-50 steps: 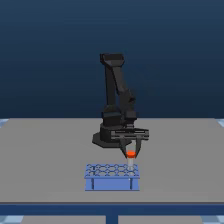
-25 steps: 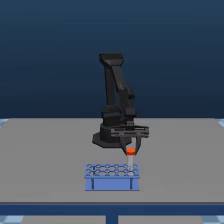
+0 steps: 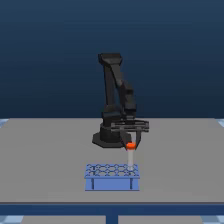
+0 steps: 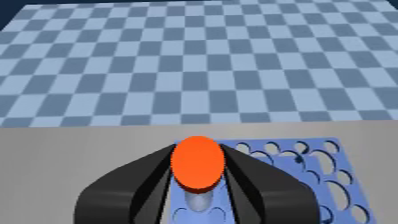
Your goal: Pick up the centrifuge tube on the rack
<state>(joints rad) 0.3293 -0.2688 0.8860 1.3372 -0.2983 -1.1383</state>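
The centrifuge tube (image 3: 130, 157) stands upright over the corner of the light-blue rack (image 3: 111, 179) on the exterior view's right. Its orange-red cap (image 3: 130, 146) sits between the black fingers of my gripper (image 3: 130, 143), which is shut on it. The tube's whitish body hangs below the fingers, and its tip reaches the level of the rack's top. I cannot tell whether the tip is still inside a hole. In the wrist view the cap (image 4: 197, 162) fills the gap between the two fingers (image 4: 142, 180), and the rack's holes (image 4: 306, 157) show beside and below them.
The arm's black base (image 3: 107, 137) stands on the grey table (image 3: 45, 160) just behind the rack. The table's front edge (image 3: 112, 202) runs close below the rack. A blue checkered floor (image 4: 195, 60) lies beyond the table in the wrist view.
My gripper has risen with the tube in it. The orange-red cap now sits higher above the rack than one second ago. The rack has not moved.
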